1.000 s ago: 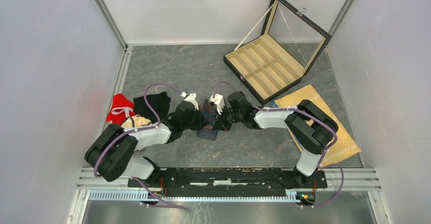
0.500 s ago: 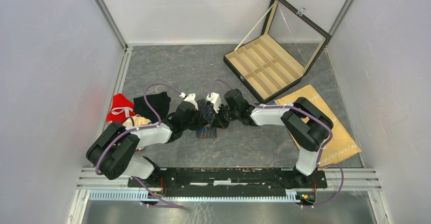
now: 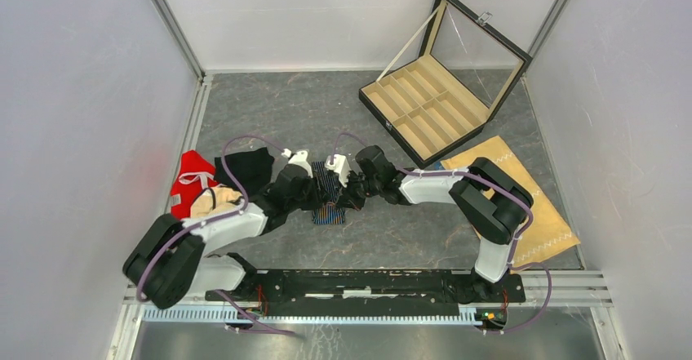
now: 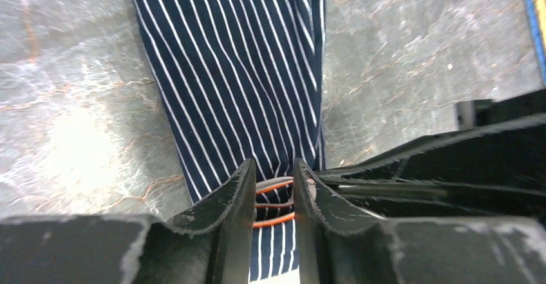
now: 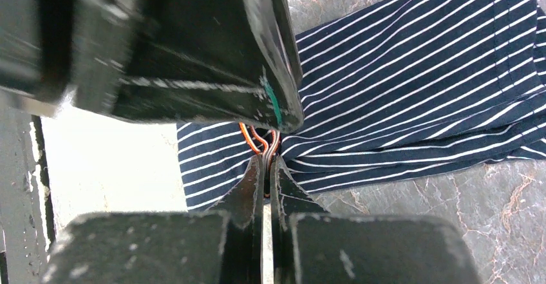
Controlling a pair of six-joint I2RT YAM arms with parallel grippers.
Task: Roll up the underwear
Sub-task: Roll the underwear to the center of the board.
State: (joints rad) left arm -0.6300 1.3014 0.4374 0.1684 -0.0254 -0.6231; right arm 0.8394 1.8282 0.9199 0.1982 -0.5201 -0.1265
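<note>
Comparing with a second ago, both arms have slid a bit left, and the left gripper [image 4: 273, 168] has cracked its jaws, so a thin gap now shows orange-trimmed fabric between them. The right gripper [image 5: 265, 161] stays pressed together, pinching a folded edge of the striped underwear [image 3: 328, 197]. Both forearms lie low and reach inward, wrists nearly meeting over the middle of the table [image 3: 392, 237]. The underwear lies flat between them as a narrow strip, its long axis running from the near edge toward the back wall.
</note>
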